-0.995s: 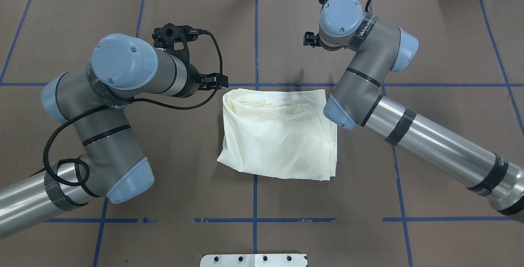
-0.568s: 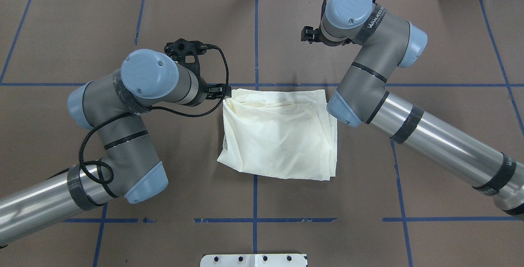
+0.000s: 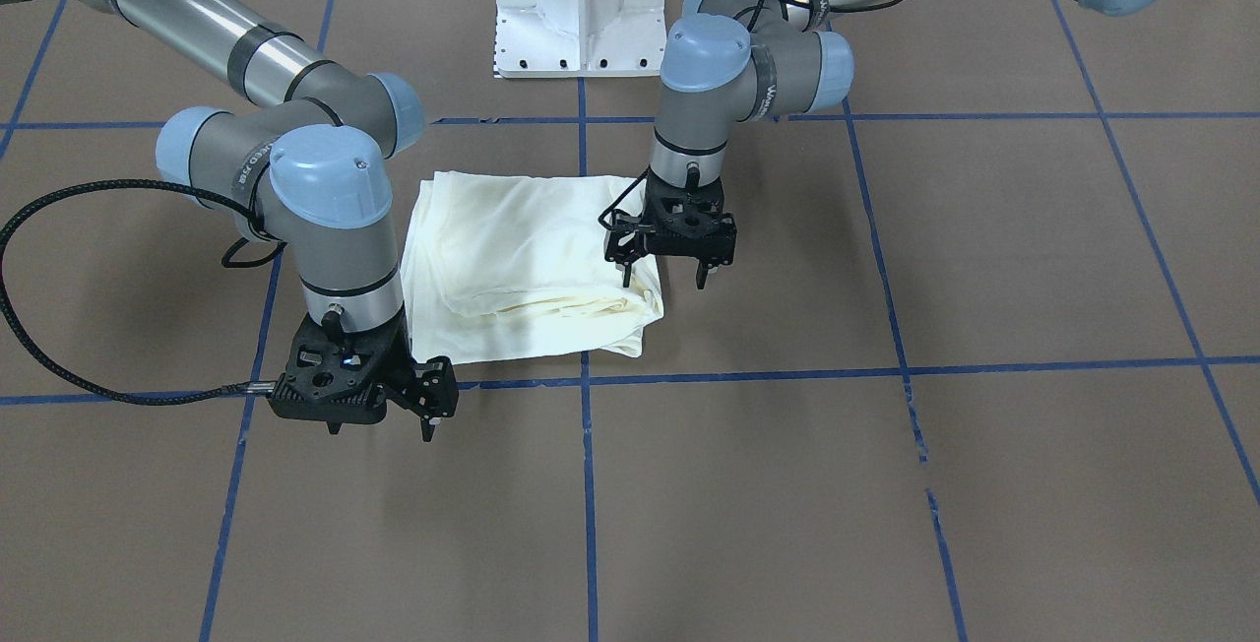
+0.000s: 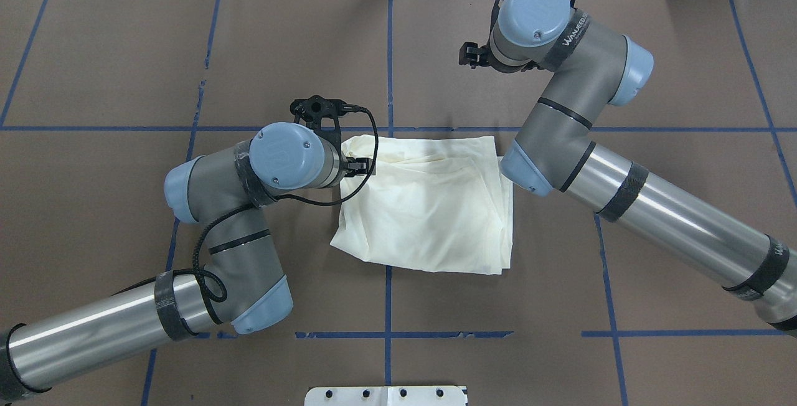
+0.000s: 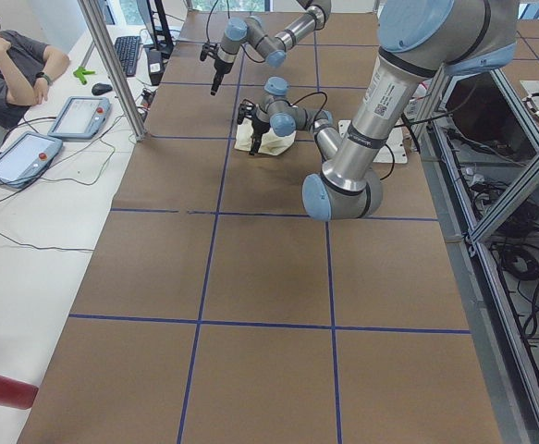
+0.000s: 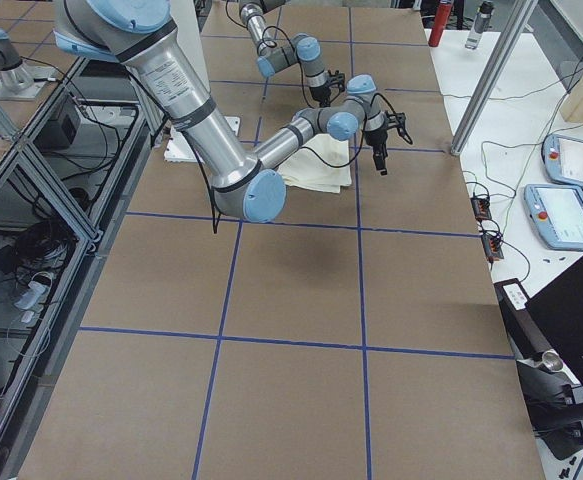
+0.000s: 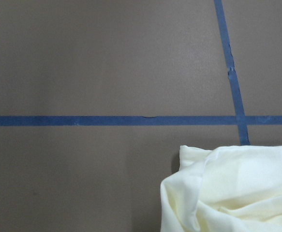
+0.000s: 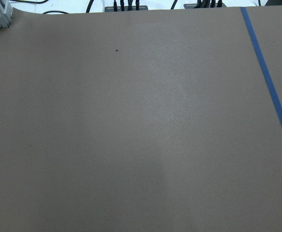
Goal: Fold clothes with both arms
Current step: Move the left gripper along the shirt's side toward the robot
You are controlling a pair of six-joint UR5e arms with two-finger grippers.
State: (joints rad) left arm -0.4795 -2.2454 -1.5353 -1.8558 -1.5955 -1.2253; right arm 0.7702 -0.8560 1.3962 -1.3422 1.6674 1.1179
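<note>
The left arm (image 4: 233,238) reaches in from its side, and the left gripper (image 3: 664,275) points straight down with its fingers (image 3: 627,273) spread apart, holding nothing. They straddle the cloth's edge. One fingertip stands over a corner of the T-shirt (image 4: 429,207), the other over bare table (image 4: 124,51) just outside it. That placement reads as lining up a pinch on this corner, so the layers can be lifted for another fold. Whether the inner tip touches the fabric I cannot tell.

From these fingers the shirt spreads away toward the other arm and back toward the robot. It is a rough rectangle folded over itself, plain cream side up, with no print showing. Its stacked, wrinkled edges run along the side farthest from the robot, starting right beside the left fingers. The left wrist view shows this corner bunched below a blue tape line (image 7: 107,120).

Farther across, the right gripper (image 3: 379,423) also points down, its fingers wide apart and empty. The shirt is not between them: its nearest corner lies near but apart, back toward the robot from the fingertips. Mostly brown table shows in the right wrist view. I judge this gripper stands off while the left one sets its grip, and would need to move over its own corner before a two-armed fold.
</note>
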